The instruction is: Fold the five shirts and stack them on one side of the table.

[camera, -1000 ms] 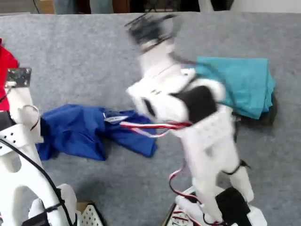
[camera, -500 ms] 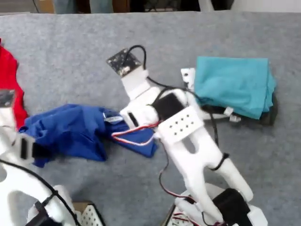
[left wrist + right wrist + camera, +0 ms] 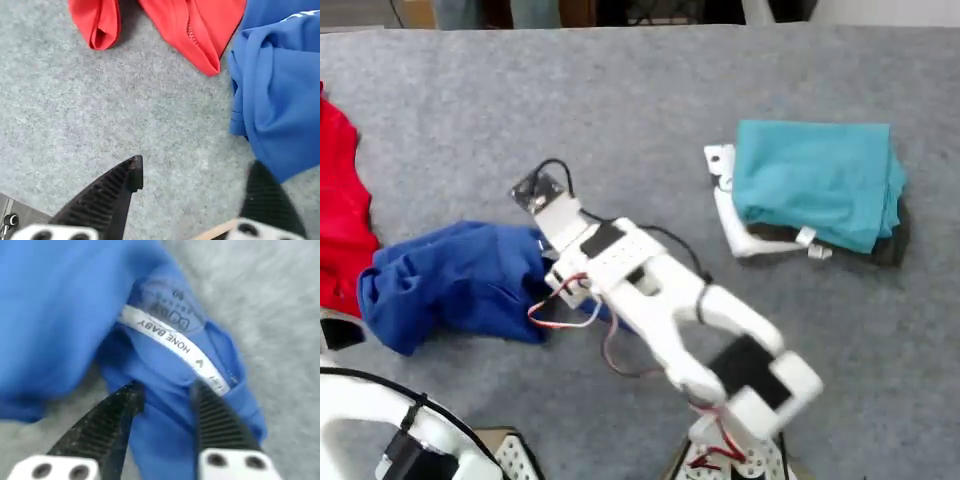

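A crumpled blue shirt lies on the grey table at the left of centre. My right gripper is down at its collar, open, with blue cloth and the white neck label between and just beyond its fingers. The right arm reaches in from the front. My left gripper hangs open over bare table, next to the blue shirt's edge and near a red shirt. The red shirt lies at the left edge. A folded teal shirt sits at the right.
Under the teal shirt lies a dark folded cloth. A folded white shirt sticks out at that pile's left side. The left arm's base stands at the front left corner. Open grey table stretches along the back and the front right.
The right arm came down onto the blue shirt's collar. The left arm drew back to the front left. The blue shirt's left end shifted toward the red shirt.
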You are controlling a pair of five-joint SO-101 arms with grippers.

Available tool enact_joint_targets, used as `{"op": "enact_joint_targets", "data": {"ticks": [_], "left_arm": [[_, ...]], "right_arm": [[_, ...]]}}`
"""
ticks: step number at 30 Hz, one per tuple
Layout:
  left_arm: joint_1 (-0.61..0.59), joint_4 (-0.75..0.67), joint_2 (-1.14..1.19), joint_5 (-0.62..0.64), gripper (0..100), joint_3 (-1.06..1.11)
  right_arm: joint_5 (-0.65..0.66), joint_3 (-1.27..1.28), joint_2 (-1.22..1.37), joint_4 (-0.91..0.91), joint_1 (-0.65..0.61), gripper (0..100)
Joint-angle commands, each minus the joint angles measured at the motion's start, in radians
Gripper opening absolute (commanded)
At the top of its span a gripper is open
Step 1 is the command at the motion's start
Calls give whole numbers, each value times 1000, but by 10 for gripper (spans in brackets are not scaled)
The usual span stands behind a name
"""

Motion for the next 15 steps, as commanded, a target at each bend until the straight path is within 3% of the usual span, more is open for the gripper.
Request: {"op": "enact_joint_targets", "data": {"ticks": [1,5,11,15], "left_arm": [[-7,-51,-5,40,180,19],[-2,-97,-5,103,42,31],[45,-100,-5,107,56,41],[87,-100,-12,107,56,81]], "right_arm": [[9,-131,128,-18,57,8],[9,-318,228,69,209,12],[12,-680,348,236,440,14],[103,-905,476,292,499,15]]}}
